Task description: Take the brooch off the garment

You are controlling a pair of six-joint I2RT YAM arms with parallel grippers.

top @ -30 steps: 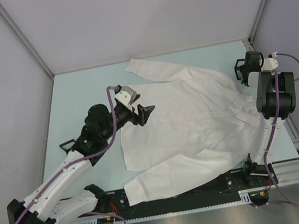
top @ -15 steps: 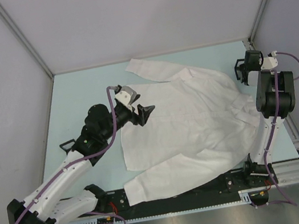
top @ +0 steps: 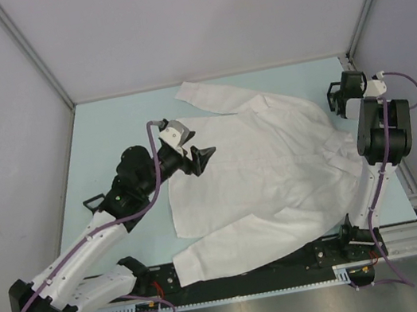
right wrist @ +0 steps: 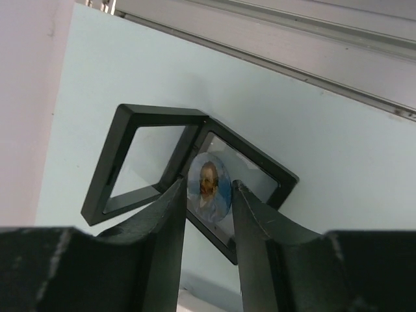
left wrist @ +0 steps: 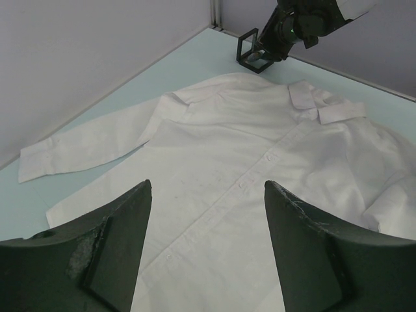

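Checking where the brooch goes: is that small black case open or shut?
Open. The black case lies with both framed halves spread apart at the hinge, the round brooch over one half.

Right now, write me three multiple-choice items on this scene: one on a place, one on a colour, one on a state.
1. Where is the brooch? A pinned on the collar; B between the fingers of the right gripper, over the black case; C on a sleeve.
2. What colour is the shirt? A white; B black; C red.
3. How is the left gripper? A shut on cloth; B open, empty; C shut on the case.
Answers: B, seen in the right wrist view; A, the cloth is plainly white; B, its fingers stand apart around nothing.
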